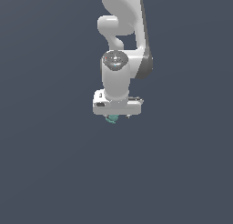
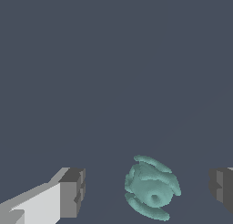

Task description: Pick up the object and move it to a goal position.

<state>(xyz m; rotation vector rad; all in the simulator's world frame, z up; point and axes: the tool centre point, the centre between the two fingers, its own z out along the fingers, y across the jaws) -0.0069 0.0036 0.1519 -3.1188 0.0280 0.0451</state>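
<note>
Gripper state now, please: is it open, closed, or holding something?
Gripper: open, fingers wide apart on either side of the teal object, not touching it, holding nothing.

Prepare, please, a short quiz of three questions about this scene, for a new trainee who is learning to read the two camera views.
1. True or false: in the wrist view, the gripper has its fingers pressed against the teal object.
2. In the exterior view, where does the teal object show? A) beside the arm's upper link B) just under the white gripper C) far toward the exterior view's right
3. Fill in: in the wrist view the object lies ______ the two fingers.

Key
1. False: the jaws stand open, with a gap on each side of the object.
2. B
3. between
</note>
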